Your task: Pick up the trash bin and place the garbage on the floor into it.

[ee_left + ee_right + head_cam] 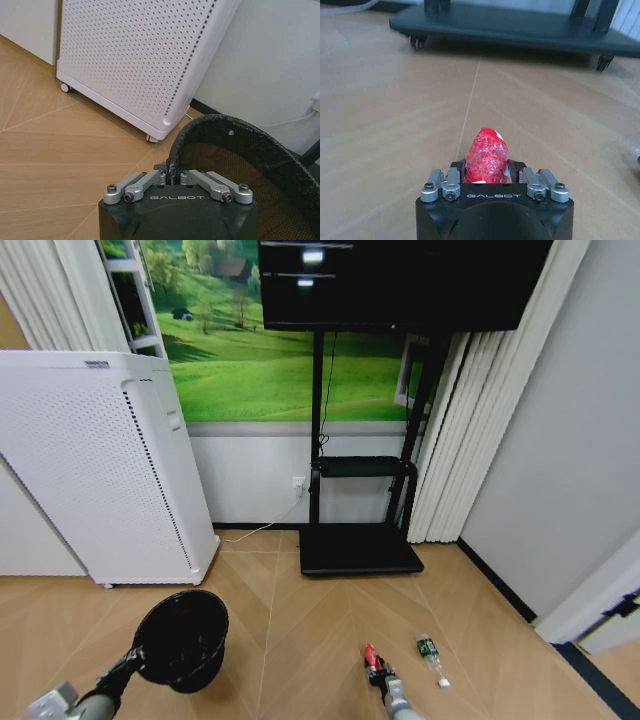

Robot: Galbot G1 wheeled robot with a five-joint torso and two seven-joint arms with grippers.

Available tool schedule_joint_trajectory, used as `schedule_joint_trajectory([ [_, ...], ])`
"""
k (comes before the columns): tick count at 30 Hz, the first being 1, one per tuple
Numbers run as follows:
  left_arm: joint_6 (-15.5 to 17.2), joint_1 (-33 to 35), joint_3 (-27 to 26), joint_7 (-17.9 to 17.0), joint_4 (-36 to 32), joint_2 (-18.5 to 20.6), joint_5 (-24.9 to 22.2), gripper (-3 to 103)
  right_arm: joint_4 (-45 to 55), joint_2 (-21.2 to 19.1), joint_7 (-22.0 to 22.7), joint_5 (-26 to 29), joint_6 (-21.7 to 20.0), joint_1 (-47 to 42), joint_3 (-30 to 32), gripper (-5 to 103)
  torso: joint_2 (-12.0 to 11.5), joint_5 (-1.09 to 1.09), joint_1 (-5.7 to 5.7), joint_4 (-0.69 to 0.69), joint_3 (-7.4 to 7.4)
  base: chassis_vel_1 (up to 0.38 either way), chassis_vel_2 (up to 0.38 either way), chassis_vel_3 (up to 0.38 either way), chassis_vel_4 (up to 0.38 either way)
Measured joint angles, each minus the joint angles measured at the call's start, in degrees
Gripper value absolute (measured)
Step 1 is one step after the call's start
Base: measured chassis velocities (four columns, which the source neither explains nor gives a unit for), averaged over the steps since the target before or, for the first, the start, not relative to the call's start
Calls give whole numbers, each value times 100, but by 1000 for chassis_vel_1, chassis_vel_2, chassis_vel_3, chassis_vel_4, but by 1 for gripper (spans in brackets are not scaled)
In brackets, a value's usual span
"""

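The black trash bin (185, 640) hangs tilted at the lower left above the floor (300, 630), mouth turned toward me. My left gripper (136, 660) is shut on its rim. The left wrist view shows the jaws clamped on the bin's rim (200, 127), with my left gripper (173, 174) at the edge and mesh lining inside. My right gripper (380, 676) is low at the bottom centre, shut on a small red piece of garbage (370, 654). That red crinkled piece (487, 159) sits between the jaws of my right gripper (487, 175). A clear bottle with a green label (430, 655) lies on the floor just to the right.
A tall white perforated appliance (100, 480) on casters stands at the left, close behind the bin (140, 60). A black screen stand with a flat wheeled base (360, 550) stands ahead by the wall. White curtains and a grey wall close off the right side.
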Motion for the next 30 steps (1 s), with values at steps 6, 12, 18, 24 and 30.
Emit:
schedule_joint_trajectory([
  [6,-81,-558,806,-24,467,449,82,7,1897,-306,26,856,-204,-736,104,46,0,-2,0,-2,0,0,0,0,0],
  [12,-82,-1140,1792,173,934,850,128,7,3695,-565,3,1602,-360,-1371,203,46,0,-1,0,-4,0,0,0,0,0],
  [18,-94,-1609,2510,935,1361,1368,439,7,4836,-683,-347,1901,-451,-1941,20,46,0,-3,0,-2,0,0,0,0,0],
  [24,-48,-2300,3132,1005,1742,1724,-38,7,5144,-721,-1102,1781,-130,-2338,-130,46,0,-2,0,0,0,0,0,0,0],
  [30,-15,-3534,4331,1194,2258,1833,-122,7,5041,-622,-1740,843,385,-2634,-139,46,0,-3,0,-2,1,0,0,0,0],
])
